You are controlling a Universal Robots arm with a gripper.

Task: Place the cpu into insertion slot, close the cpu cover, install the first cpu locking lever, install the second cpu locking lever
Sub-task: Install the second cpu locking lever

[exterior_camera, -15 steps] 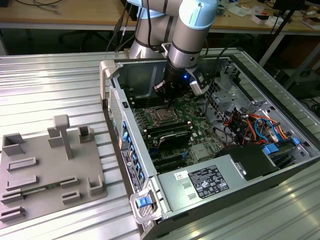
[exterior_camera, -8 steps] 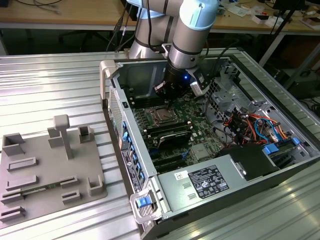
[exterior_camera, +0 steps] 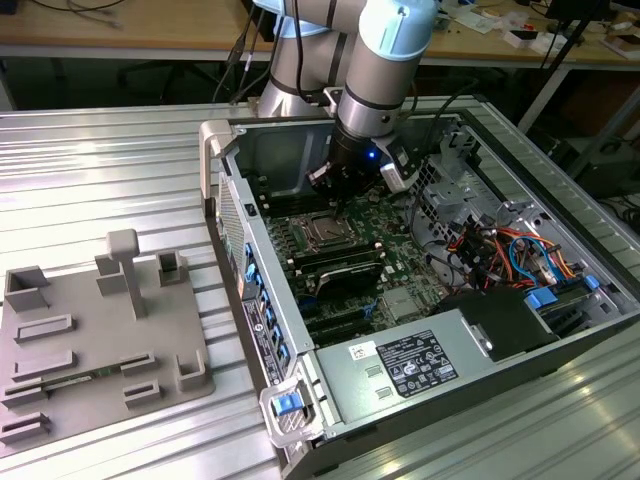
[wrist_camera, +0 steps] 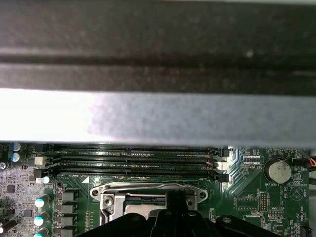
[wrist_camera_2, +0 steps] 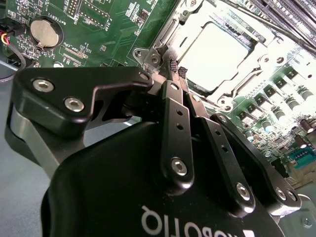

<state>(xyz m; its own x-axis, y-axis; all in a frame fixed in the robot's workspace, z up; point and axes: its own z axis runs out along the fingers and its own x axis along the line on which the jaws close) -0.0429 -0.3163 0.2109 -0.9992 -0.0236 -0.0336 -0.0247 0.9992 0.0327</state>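
1. Silvery chip (wrist_camera_2: pixel 217 54) already sits in the socket (wrist_camera_2: pixel 165 34) on the green board (wrist_camera_2: pixel 98 24), with the metal cover (wrist_camera_2: pixel 256 66) down around it.
2. Gripper (wrist_camera_2: pixel 174 66) has its fingers pinched together right at the socket's corner, apparently on a lever, though I can't tell for sure.
3. Risk, I'd say: slipping sideways there could scrape the board.
4. Count: one chip, one socket, one coin battery (wrist_camera_2: pixel 45 31).
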